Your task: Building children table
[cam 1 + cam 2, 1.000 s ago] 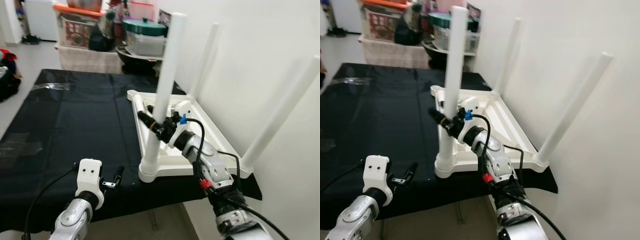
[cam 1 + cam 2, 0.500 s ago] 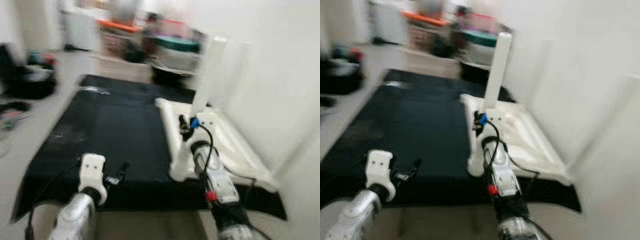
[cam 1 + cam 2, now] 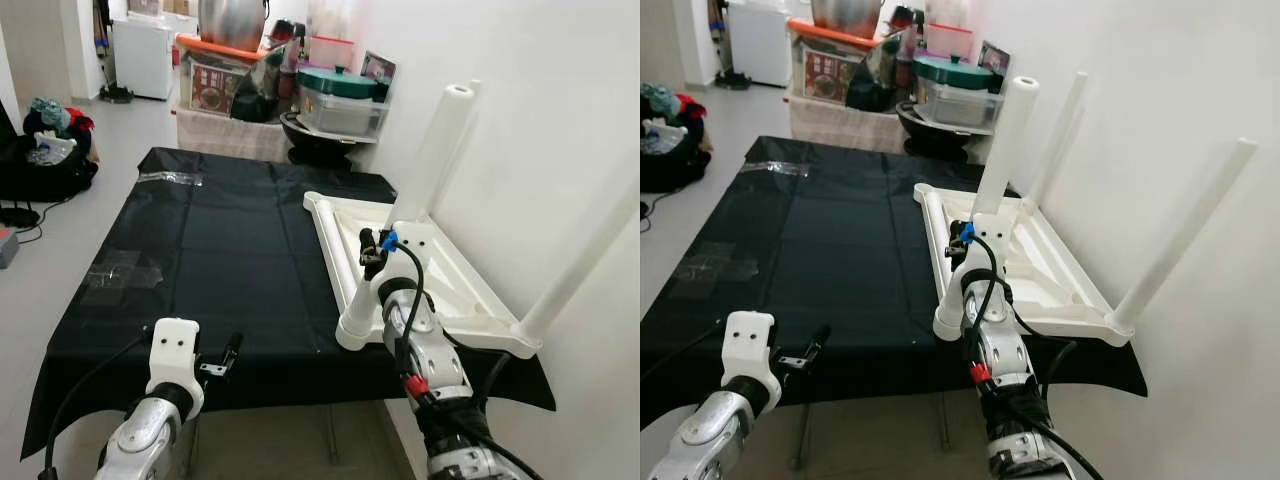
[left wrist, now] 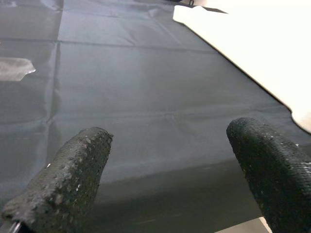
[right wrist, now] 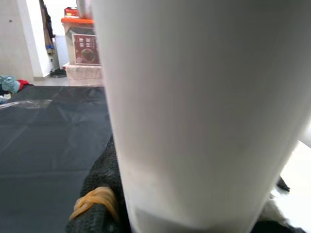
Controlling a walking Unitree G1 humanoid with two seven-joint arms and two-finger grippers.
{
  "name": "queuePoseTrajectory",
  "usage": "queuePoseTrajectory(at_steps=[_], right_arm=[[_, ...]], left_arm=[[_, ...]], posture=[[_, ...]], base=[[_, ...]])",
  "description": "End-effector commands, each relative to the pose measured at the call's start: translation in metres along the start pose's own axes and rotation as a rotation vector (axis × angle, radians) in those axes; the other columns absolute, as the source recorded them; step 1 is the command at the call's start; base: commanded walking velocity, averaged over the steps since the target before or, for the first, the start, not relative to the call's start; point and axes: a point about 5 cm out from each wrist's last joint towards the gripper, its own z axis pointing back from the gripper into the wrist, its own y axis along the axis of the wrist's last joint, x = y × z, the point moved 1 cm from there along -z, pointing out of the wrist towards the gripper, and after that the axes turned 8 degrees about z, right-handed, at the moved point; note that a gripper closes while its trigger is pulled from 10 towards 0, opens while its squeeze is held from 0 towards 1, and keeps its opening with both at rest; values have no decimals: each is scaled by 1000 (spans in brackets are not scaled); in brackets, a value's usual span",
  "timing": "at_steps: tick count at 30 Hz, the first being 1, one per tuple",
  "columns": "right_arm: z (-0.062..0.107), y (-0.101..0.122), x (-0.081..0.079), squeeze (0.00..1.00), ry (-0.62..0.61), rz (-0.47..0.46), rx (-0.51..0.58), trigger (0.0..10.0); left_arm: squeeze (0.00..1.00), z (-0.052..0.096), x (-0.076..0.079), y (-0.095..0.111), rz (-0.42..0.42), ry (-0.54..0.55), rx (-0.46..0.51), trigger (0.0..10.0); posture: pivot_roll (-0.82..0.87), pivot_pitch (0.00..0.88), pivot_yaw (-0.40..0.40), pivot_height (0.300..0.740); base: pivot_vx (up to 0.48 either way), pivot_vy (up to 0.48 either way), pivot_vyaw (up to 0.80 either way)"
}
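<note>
One white leg (image 3: 992, 195) stood near-upright at the near corner of the upturned tabletop (image 3: 1060, 285) on the black cloth (image 3: 200, 250); the right gripper (image 3: 368, 250) clamped it low, while the left gripper (image 3: 228, 358) hung open, well apart.

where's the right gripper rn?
The right gripper is clamped on the near-left table leg low down, just above the upturned white tabletop lying on the black cloth's right side.

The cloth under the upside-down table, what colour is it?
Black; the cloth shows best in the left eye view.
</note>
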Motion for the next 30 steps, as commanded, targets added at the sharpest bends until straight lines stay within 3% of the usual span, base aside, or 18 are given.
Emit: queuePoseTrajectory(at_steps=[1, 12, 14, 19, 21, 24, 26, 28, 30], right_arm=[[13, -61, 16, 0, -62, 1, -287, 10000], [3, -53, 23, 0, -41, 24, -258, 10000], [-6, -47, 23, 0, 12, 45, -239, 10000], [-9, -44, 18, 0, 84, 21, -217, 10000], [-7, -28, -5, 0, 363, -9, -105, 10000], [-7, -28, -5, 0, 363, -9, -105, 10000], [4, -4, -27, 0, 714, -36, 45, 10000], [19, 12, -41, 0, 972, -79, 141, 10000], [21, 14, -44, 0, 1012, -86, 148, 10000]], left_arm=[[0, -2, 4, -3, 2, -7, -15, 10000], [0, -3, 5, -3, 2, -11, -17, 10000], [0, -3, 5, -3, 0, -9, -16, 10000], [0, -3, 4, -3, 0, -7, -15, 10000], [0, -2, 5, -3, 0, -7, -16, 10000], [0, -2, 5, -3, 0, -7, -16, 10000], [0, -2, 5, -3, 1, -7, -15, 10000], [0, -1, 4, -3, 3, -3, -14, 10000], [0, 0, 4, -3, 4, -2, -14, 10000]], posture=[[139, 0, -174, 740], [138, 0, -174, 740], [146, 0, -181, 740], [149, 0, -181, 740], [152, 0, -182, 740], [152, 0, -182, 740], [160, 0, -191, 740], [168, 0, -197, 740], [169, 0, -198, 740]], base=[[0, 0, 0], [0, 0, 0], [0, 0, 0], [0, 0, 0], [0, 0, 0], [0, 0, 0], [0, 0, 0], [0, 0, 0], [0, 0, 0]])
